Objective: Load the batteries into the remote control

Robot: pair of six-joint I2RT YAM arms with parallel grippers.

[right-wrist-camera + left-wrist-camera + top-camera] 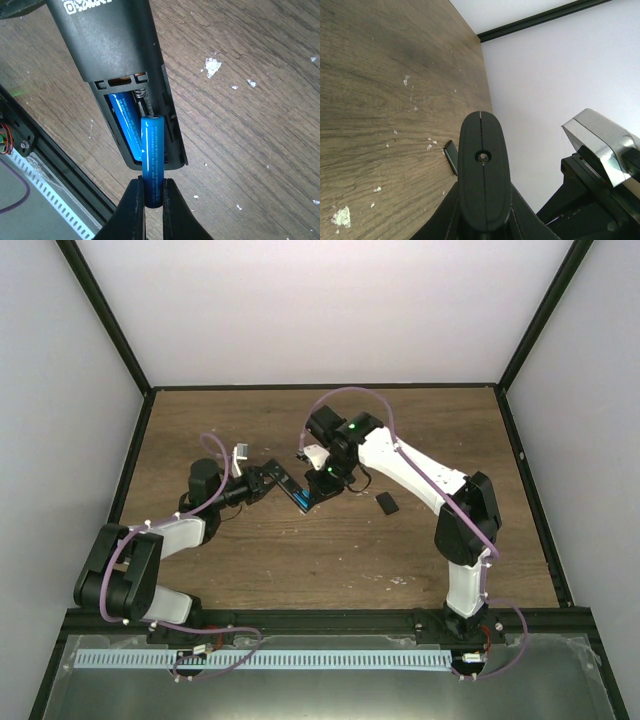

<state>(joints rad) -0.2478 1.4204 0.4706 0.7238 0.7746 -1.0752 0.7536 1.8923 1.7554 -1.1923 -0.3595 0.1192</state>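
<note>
- remote control (115, 45): back side up, battery bay open at its end, over the middle of the surface (300, 570).
- first battery (126, 120): lies seated in one slot of the bay.
- second battery (152, 160): upper end is above the free slot, not yet in it. Lower end overhangs the remote's end edge.
- right hand (152, 200): fingers pinch the second battery's lower end, just beyond the remote's end edge.
- left hand (262, 482): clamped on the remote's other end.
- black cover (387, 503): flat on the surface, right of the remote and apart from it.
- white specks (212, 66): scattered on the wood beside the bay.
- edges: black rail (50, 165) runs along the near edge. The walls are well apart from both hands, with open wood all around.
</note>
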